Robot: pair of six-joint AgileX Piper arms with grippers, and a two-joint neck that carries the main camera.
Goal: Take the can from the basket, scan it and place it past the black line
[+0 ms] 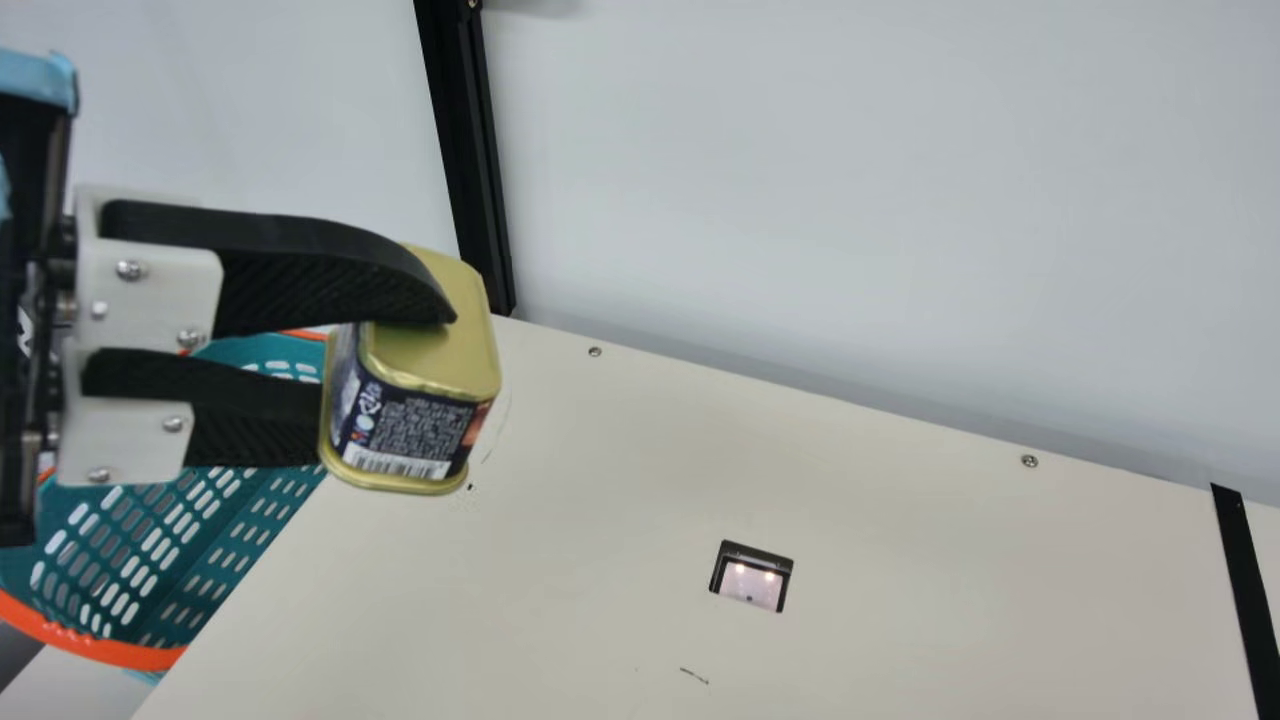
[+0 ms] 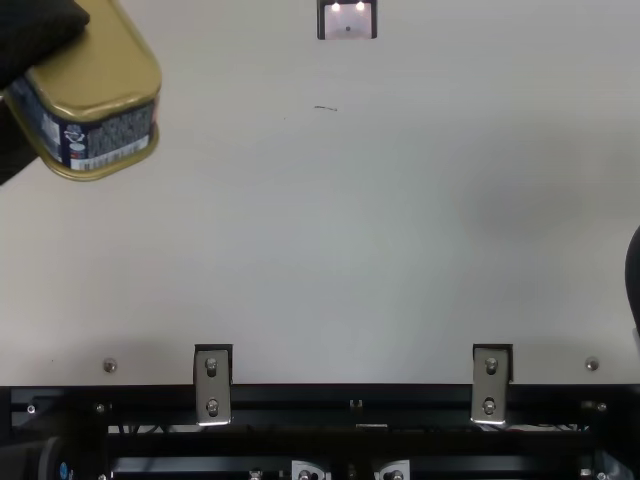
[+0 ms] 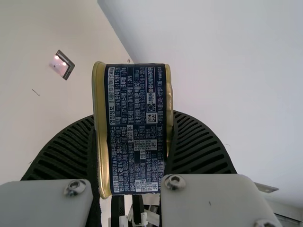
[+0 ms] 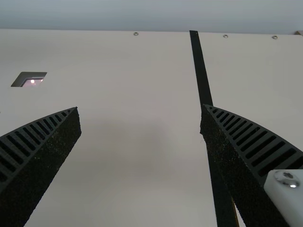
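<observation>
Scanner (image 1: pixel 750 582) btwn basket (image 1: pixel 150 560) & black line (image 1: pixel 1246 590); L gripper (image 1: pixel 388 375) clamped on can (image 1: pixel 420 440), R gripper (image 2: pixel 635 280) jaws apart.

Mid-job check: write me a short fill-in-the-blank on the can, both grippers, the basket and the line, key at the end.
The can in my left gripper has ____-coloured ends.
My right gripper is empty, its fingers spread ____.
In the main view, the black line lies to the ____ of the scanner window.
The teal basket has an ____ rim.

gold; apart; right; orange
</observation>
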